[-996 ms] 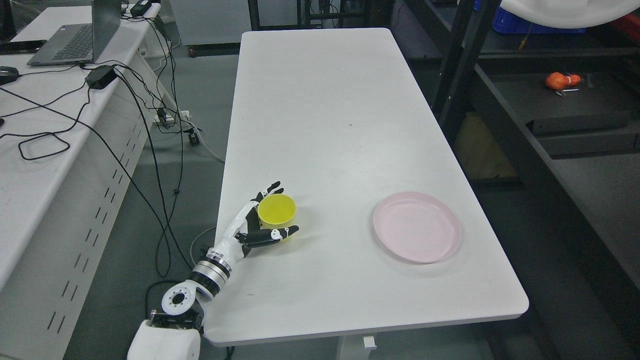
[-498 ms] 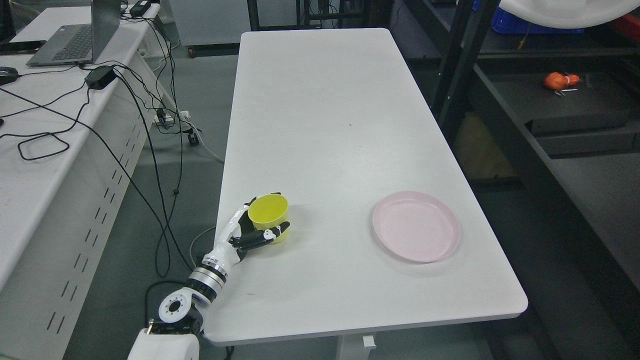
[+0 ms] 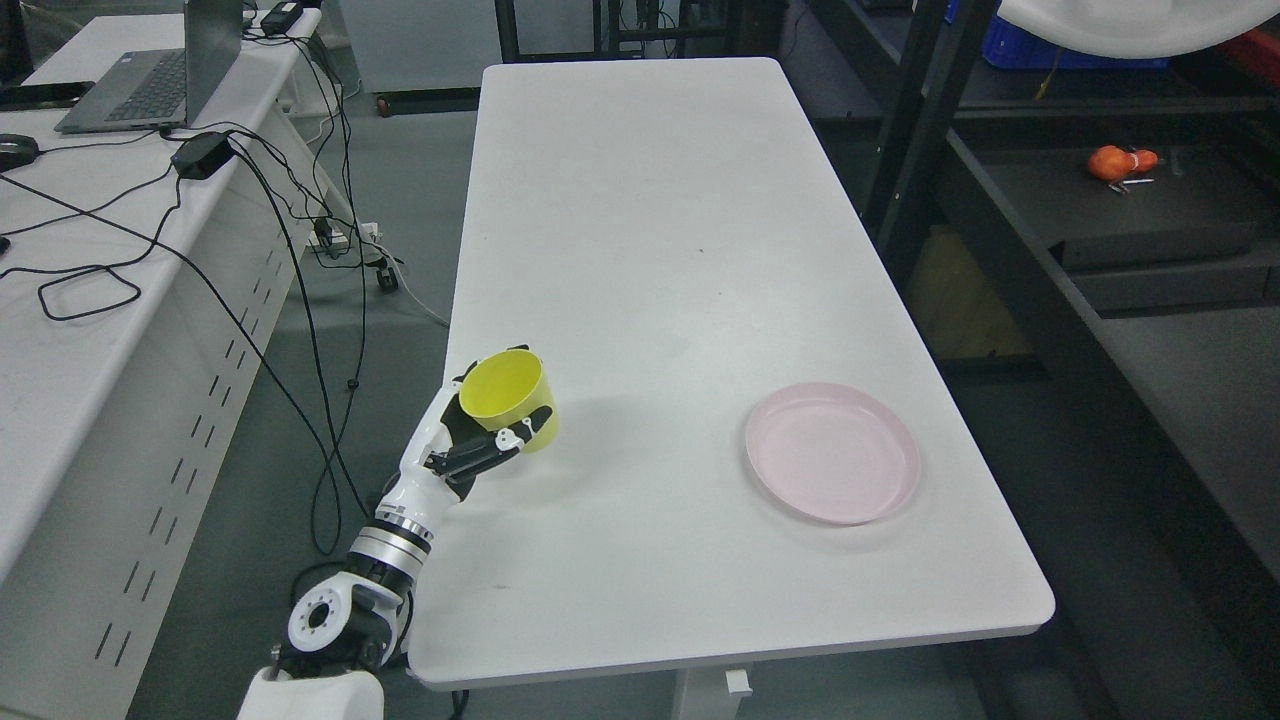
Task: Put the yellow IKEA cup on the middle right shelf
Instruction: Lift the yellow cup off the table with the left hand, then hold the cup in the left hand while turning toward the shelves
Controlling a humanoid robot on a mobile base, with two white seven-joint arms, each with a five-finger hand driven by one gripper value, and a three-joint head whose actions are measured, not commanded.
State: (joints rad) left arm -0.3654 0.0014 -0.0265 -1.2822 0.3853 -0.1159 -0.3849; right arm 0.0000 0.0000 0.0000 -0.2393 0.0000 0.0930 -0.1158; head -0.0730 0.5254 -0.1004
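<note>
The yellow cup [image 3: 505, 392] is held above the left edge of the white table [image 3: 660, 300], its mouth tilted up and to the left. My left hand [image 3: 470, 440] is shut on it, fingers wrapped around its side from the left and below. The left arm rises from the lower left corner. The dark shelf unit [image 3: 1080, 230] stands to the right of the table. My right arm does not show.
A pink plate [image 3: 832, 452] lies on the table's near right part. An orange object [image 3: 1118, 161] sits on a right shelf level. A desk [image 3: 90, 260] with a laptop [image 3: 150, 70] and cables stands to the left, across a narrow aisle.
My left hand closed on the yellow cup, lifted it off the table and carried it left and up; the cup now tilts.
</note>
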